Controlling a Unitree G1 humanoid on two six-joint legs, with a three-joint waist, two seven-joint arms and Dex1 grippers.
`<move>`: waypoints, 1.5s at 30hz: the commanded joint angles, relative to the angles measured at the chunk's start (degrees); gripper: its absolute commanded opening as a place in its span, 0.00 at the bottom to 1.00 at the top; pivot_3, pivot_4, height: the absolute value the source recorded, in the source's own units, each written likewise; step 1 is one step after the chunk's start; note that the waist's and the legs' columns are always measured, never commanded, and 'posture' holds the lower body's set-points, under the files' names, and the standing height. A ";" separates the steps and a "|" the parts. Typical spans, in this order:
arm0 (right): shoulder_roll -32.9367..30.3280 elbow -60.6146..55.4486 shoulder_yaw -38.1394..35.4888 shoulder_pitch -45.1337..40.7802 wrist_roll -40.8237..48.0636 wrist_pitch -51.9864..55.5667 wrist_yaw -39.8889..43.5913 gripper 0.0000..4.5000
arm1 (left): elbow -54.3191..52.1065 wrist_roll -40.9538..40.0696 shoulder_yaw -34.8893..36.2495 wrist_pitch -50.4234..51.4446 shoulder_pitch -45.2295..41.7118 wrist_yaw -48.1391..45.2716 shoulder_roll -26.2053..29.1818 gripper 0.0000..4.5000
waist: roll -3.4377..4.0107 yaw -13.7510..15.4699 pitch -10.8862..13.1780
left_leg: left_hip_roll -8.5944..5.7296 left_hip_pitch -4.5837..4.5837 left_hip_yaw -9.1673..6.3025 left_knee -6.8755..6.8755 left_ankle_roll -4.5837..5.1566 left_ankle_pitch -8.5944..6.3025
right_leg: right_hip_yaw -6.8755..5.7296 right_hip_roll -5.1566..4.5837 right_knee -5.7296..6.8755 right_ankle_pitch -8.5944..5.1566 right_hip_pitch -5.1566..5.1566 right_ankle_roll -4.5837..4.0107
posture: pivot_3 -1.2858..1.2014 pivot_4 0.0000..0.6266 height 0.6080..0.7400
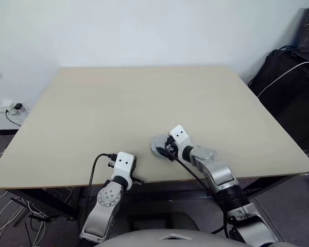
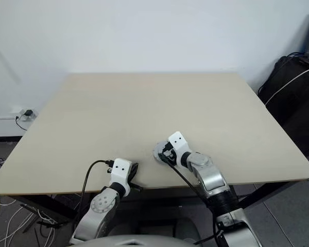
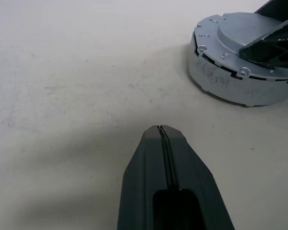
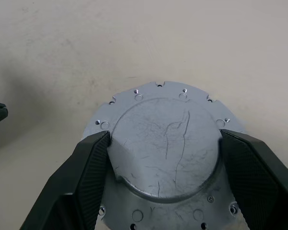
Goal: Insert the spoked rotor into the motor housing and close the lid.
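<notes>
Silvery lid (image 4: 164, 143) sits near the pale table's (image 1: 144, 103) front edge, pinched by the right gripper's (image 4: 163, 158) 2 fingers; left gripper (image 3: 162, 130) pressed together, tabletop beyond open.

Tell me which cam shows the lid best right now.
Right wrist view: the lid faces the camera, raised centre between the right gripper fingers. Left wrist view shows its side; the eye views show it small, partly behind the gripper.

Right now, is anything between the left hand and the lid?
No. In the left wrist view, only bare table separates the shut left hand from the lid, which the right hand straddles.
</notes>
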 commanded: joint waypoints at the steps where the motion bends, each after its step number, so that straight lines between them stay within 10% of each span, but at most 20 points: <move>1: 0.47 -1.82 -0.83 -1.28 0.17 0.77 -0.73 0.73 | -1.33 0.16 0.04 -0.80 -0.52 -0.20 -0.13 0.00 | 0.00 -0.03 0.01 | 0.00 0.07 0.00 0.00 0.00 0.00 | 0.00 0.00 -0.01 0.00 0.07 0.00 | 0.52 0.00 1.00; 45: -0.06 -1.00 0.72 -3.72 -0.83 4.80 -0.28 0.73 | -2.06 0.26 -0.18 -0.42 0.29 -0.07 -0.08 0.00 | 0.09 -0.18 0.20 | 0.06 0.13 0.02 -0.01 0.04 -0.07 | 0.00 -0.02 -0.03 -0.03 0.11 -0.02 | 0.52 0.00 1.00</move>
